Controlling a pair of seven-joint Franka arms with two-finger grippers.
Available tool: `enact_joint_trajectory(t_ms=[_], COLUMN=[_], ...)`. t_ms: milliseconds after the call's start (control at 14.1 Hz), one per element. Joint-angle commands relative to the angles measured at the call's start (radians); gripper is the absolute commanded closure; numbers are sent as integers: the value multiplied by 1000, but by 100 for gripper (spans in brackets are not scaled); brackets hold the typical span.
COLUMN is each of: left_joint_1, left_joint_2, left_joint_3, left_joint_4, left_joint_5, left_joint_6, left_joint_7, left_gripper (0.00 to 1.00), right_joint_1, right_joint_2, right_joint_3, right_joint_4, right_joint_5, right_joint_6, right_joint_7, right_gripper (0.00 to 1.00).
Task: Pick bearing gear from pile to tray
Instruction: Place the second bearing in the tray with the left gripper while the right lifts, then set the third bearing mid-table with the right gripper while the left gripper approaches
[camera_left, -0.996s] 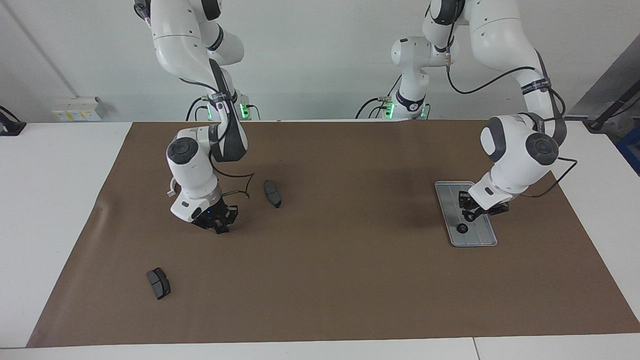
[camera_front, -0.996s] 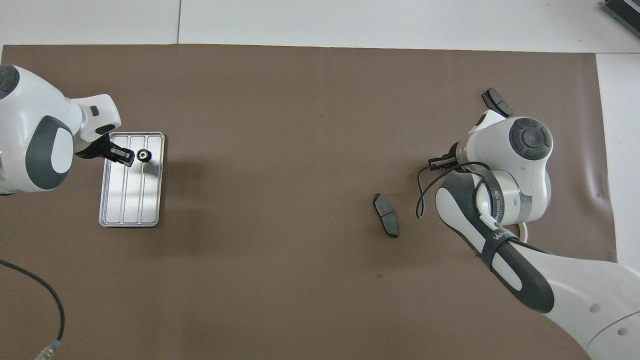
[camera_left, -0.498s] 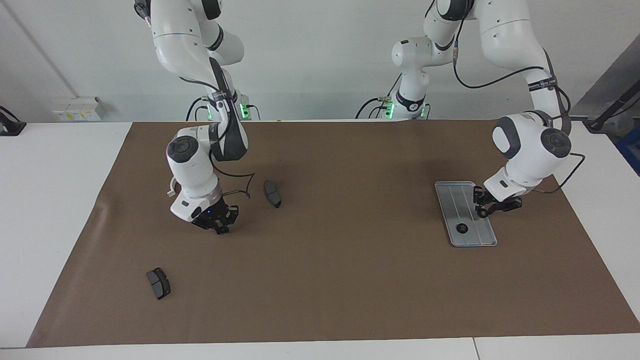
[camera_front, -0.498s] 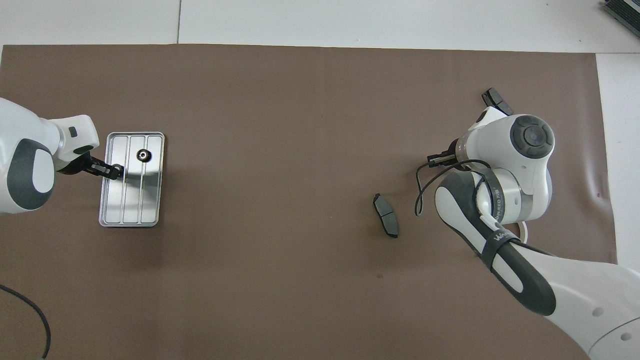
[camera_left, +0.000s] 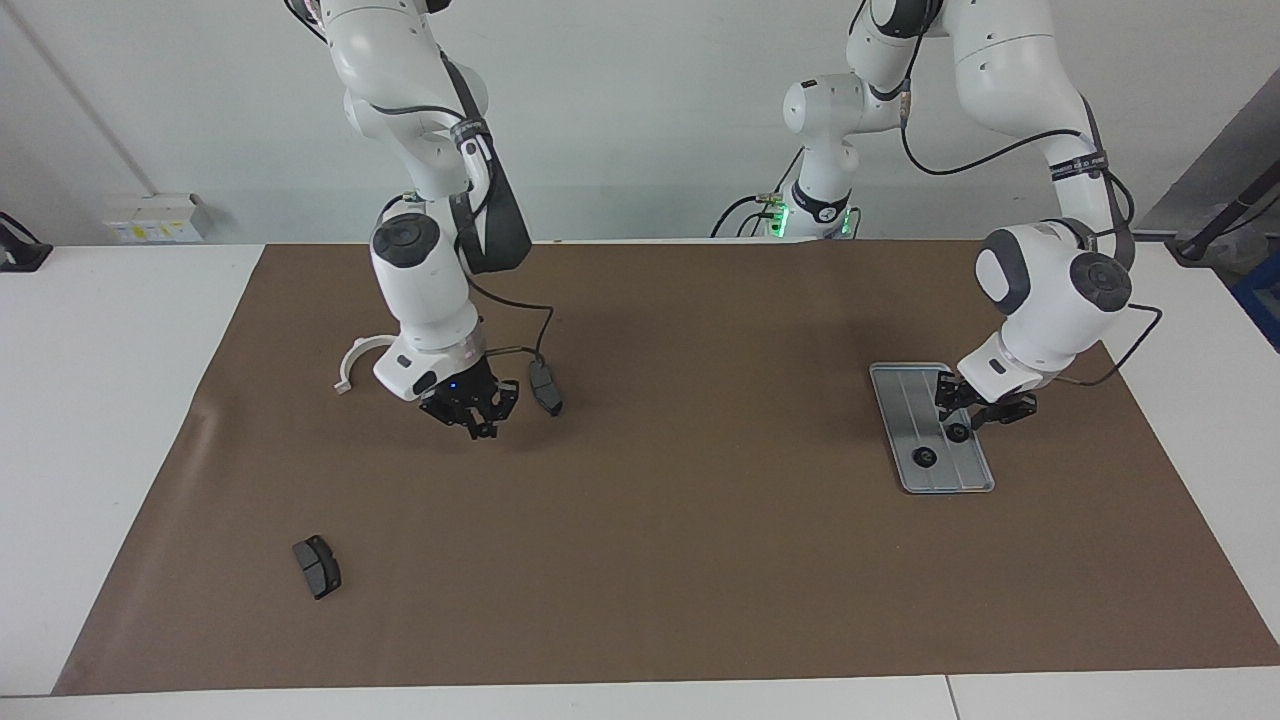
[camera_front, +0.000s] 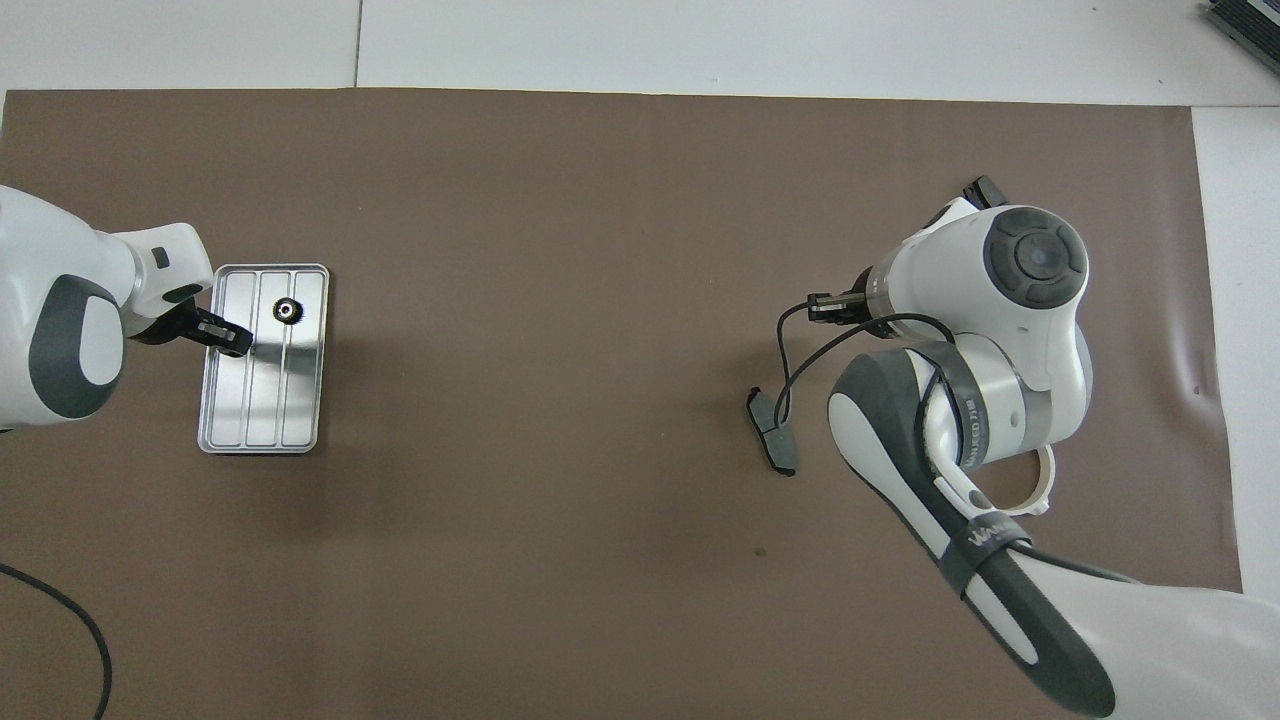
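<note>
Risk: left gripper (camera_left: 960, 425), fingers' gap unclear to me, low over the ridged silver-grey metal tray (camera_left: 903, 400), could nudge its small black round gear (camera_left: 925, 457); right gripper (camera_left: 470, 420) hangs with fingers a little apart over the brown mat (camera_left: 700, 550).

White table (camera_left: 100, 400), brown mat (camera_left: 650, 560), tray (camera_left: 903, 395), two grey pads (camera_left: 317, 566), white bracket (camera_left: 352, 360)

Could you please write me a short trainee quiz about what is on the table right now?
1. True or false: the black gear lies on the metal tray.
2. How many dark grey pads lie on the brown mat?
3. What is the left claw over? A: the metal tray. B: bare brown mat. C: a dark grey pad.

Key: 1 true; 2 two, the second lying farther from the robots; 3 A.
</note>
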Motion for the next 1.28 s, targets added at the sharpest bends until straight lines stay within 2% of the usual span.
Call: enact_joint_trajectory(t_ms=[0, 213, 356, 498, 854, 1067, 1138, 1209], left_joint_1=[-118, -255, -321, -370, -401, -416, -423, -423], left_joint_2=[-21, -21, -21, -21, -9, -6, -6, -4], left_joint_3=[9, 12, 12, 14, 8, 6, 8, 6], left_joint_4=[24, 24, 24, 26, 63, 75, 75, 75], left_joint_5=[-10, -9, -9, -4, -9, -10, -12, -12], left_joint_6=[-31, -26, -14, -9, -6, 2, 14, 34], left_joint_7=[-195, -453, -576, -650, -741, -780, -796, -811], left_gripper=[50, 50, 50, 45, 44, 44, 44, 44], right_joint_1=[86, 183, 234, 286, 341, 352, 354, 361], right_joint_2=[11, 28, 56, 89, 194, 214, 223, 226], right_joint_3=[5, 16, 16, 14, 14, 16, 16, 14], right_joint_4=[43, 43, 43, 43, 43, 42, 37, 34], right_joint_5=[18, 73, 80, 80, 69, 67, 67, 67], right_joint_6=[-30, 7, 58, 97, 237, 259, 277, 286], right_joint_7=[157, 274, 344, 400, 457, 464, 463, 463], right_gripper=[100, 100, 100, 100, 100, 100, 93, 81])
